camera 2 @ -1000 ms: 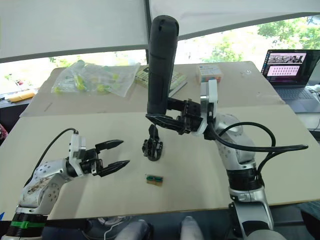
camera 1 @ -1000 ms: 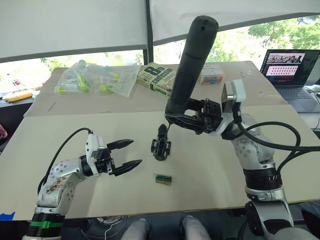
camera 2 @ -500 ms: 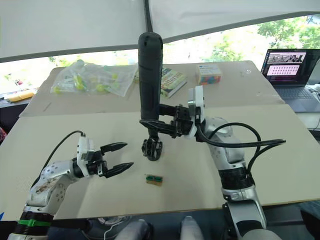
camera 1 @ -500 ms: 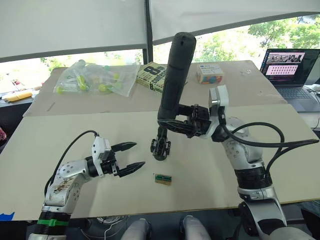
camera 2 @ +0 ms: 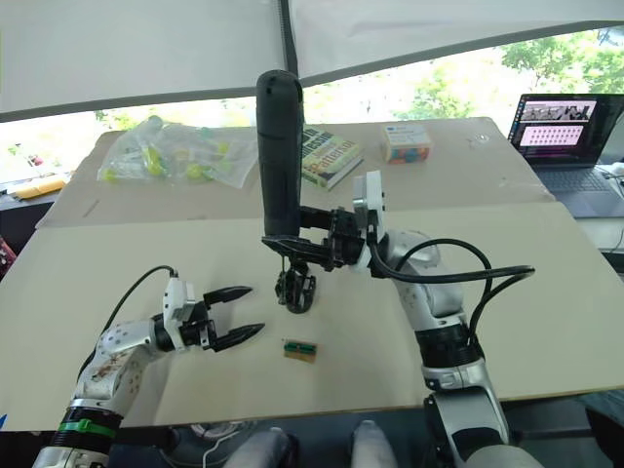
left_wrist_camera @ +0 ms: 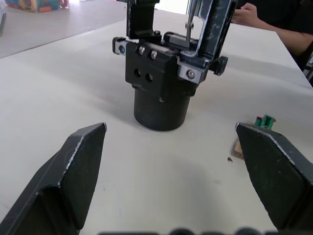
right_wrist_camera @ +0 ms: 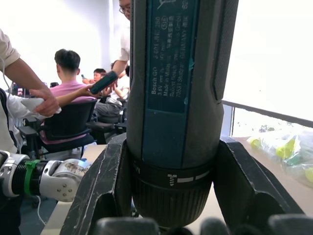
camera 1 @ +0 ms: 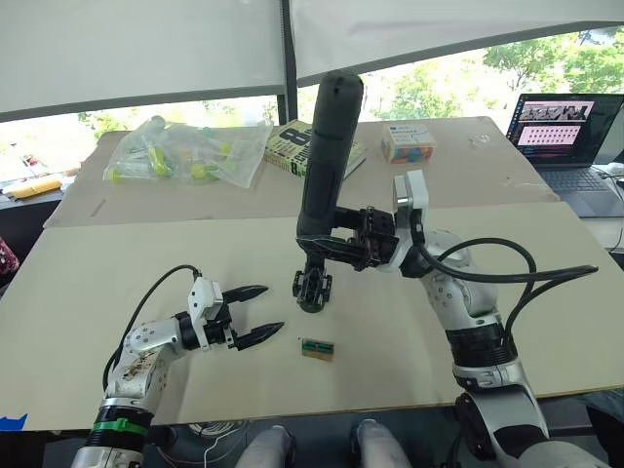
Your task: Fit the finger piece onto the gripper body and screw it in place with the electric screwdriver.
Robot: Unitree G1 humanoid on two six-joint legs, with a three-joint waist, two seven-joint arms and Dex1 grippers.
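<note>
Right hand [camera 1: 327, 242] clamped around the lower barrel of the electric screwdriver [camera 1: 327, 156], holding it near upright, rounded end high, thin bit pointing down. Directly beneath that hand, the gripper body [camera 1: 312, 286] standing on the table [camera 1: 117, 263] on its round dark base, the bit tip hovering at or just above its top; contact impossible to judge from the eye views. In the left wrist view, the bit [left_wrist_camera: 187, 22] coming down between the upright black parts above the screw-studded block of the gripper body [left_wrist_camera: 161, 85]. Finger piece not separable from the rest of the assembly here; probably already seated on the body, though unclear. Left hand [camera 1: 252, 314] spread wide and empty, low over the table, tips aimed at the gripper body with a clear gap between; a small green-and-brown block [camera 1: 318, 348] lying just off its near fingertip. Screwdriver likely heavy and top-loaded for such a low grip, rigid, matte and not slippery; best held on the thick collar near the bit end, as now, to keep the tip from wandering. Gripper body small, stiff, probably light enough to spin or tip under driving torque; best braced low, across the round base or the square block above it, well away from the bit. Screws tiny, easily cammed out if the bit leans.
</note>
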